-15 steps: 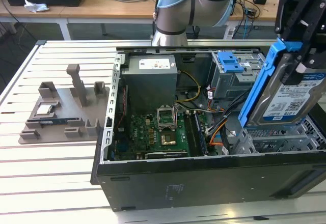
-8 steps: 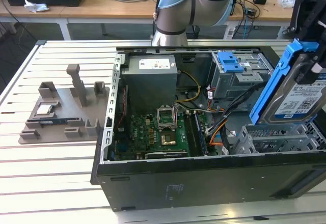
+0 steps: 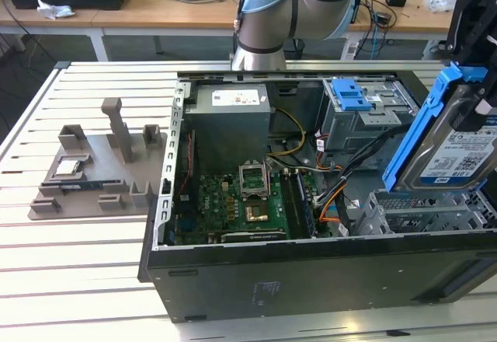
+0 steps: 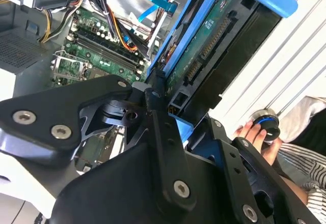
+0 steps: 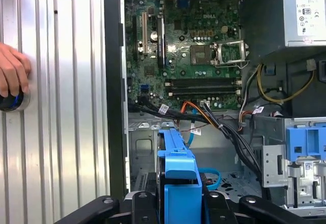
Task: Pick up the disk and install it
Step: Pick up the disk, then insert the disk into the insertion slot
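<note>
We are gripping the disk (image 3: 458,155), fingers (image 4: 160,132) clenching its blue frame (image 5: 177,163), and holding it tilted above the open computer case (image 3: 311,276) at the exterior view's right; pick-up is looking complete, seating it in the case is remaining.

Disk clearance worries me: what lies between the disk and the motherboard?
In the first wrist view, a cable bundle crosses between the disk and the motherboard.
</note>
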{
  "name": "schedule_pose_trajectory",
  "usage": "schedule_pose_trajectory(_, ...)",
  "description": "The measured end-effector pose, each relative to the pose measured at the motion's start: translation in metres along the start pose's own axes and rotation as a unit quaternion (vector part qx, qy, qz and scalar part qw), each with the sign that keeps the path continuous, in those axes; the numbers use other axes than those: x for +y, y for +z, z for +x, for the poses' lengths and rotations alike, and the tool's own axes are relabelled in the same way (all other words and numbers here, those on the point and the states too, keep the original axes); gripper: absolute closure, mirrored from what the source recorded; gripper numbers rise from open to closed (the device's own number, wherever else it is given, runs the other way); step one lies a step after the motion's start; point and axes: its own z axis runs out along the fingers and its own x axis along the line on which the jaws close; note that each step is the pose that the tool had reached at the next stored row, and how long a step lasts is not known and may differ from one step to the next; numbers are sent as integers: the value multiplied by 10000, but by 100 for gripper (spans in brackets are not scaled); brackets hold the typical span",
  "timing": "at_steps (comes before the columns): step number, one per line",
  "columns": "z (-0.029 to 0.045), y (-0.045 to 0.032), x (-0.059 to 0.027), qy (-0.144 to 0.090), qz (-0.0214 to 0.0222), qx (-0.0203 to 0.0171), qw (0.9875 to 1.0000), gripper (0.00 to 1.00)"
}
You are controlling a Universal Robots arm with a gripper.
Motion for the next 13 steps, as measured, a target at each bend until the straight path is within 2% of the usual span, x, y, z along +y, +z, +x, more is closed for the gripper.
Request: schedule_pose_trajectory(13,0,11,-1,-1,0,-2,10000,63)
